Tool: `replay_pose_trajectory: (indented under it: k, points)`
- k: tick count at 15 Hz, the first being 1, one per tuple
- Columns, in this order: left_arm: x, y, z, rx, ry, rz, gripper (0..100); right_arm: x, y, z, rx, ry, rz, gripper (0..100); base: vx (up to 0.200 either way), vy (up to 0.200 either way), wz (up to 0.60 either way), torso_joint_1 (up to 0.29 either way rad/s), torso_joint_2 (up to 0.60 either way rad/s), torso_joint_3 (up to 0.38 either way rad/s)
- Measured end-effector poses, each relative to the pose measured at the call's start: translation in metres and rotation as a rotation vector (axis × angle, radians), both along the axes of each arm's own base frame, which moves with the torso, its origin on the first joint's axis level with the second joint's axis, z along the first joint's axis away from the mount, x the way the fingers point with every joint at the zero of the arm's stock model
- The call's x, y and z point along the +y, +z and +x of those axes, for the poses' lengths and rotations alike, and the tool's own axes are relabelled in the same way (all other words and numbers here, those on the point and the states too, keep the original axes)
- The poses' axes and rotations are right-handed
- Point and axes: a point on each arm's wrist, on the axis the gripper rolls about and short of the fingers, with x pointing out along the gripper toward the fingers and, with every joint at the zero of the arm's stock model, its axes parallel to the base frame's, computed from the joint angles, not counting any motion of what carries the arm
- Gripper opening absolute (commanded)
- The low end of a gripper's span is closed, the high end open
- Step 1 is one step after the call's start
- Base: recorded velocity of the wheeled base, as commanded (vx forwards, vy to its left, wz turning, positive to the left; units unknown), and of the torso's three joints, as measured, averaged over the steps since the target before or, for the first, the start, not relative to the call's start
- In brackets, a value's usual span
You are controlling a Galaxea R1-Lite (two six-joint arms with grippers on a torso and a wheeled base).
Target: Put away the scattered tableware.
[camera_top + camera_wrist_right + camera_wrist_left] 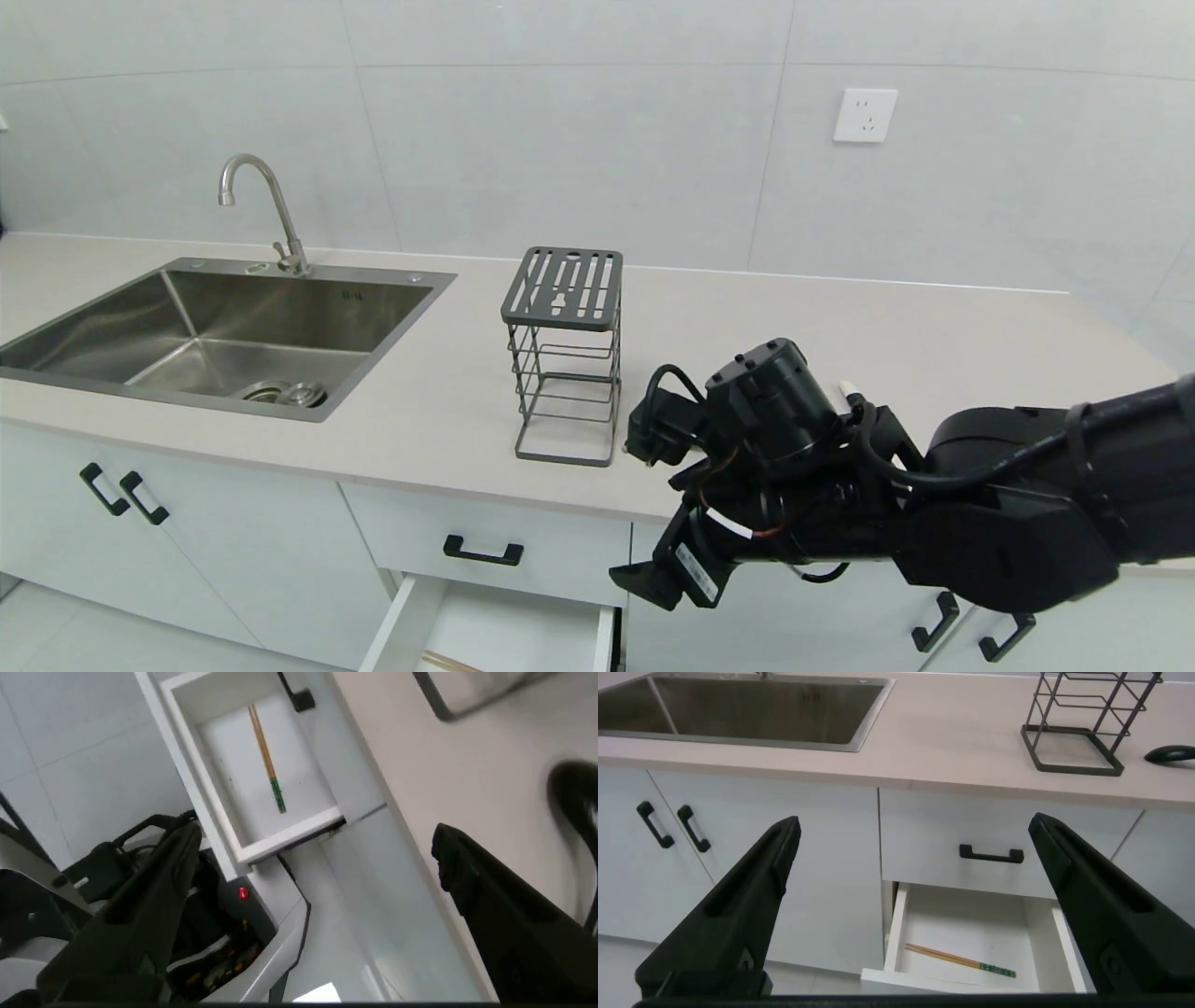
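Step in hand, est.: btwn picks. One item stowed, nxt not yet fetched.

Pair of green-tipped light wooden chopsticks [957,959] lying flat in open white drawer [898,933], below and in front of dark grey wire rack [565,359] standing on pale counter [420,411]. Small glossy black rounded item [1169,754], poss. a spoon, type unclear, on counter just beside rack, side away from steel sink [215,327]. White tip [850,385] poking out behind R arm, same side of rack; can't ID.

L end effector [913,821]: fingers spread wide, nothing held. Low, in front of cabinets, facing drawer below rack.
R end effector [316,831]: also wide open, empty. At counter's front edge, on rack's far-from-sink side, above drawer.

Nxt move, est.: R arm nearest black item. Needs swing over counter, fingers down astride item, close, lift, carry to drawer. Low item on hard top, so slip likely if grip shallow. Drawer best kept open till last item in.
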Motion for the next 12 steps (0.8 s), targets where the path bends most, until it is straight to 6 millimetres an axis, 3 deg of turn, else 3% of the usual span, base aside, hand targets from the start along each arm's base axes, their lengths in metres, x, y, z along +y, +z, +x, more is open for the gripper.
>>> replay_pose_trajectory:
  k: [12]
  points:
    - [0.0,0.0,0.0,-0.001,0.0,0.0,100,-0.068,-0.008,0.057,-0.067,-0.327,-0.017,100,0.0,0.0,0.0,0.0,0.0,0.0]
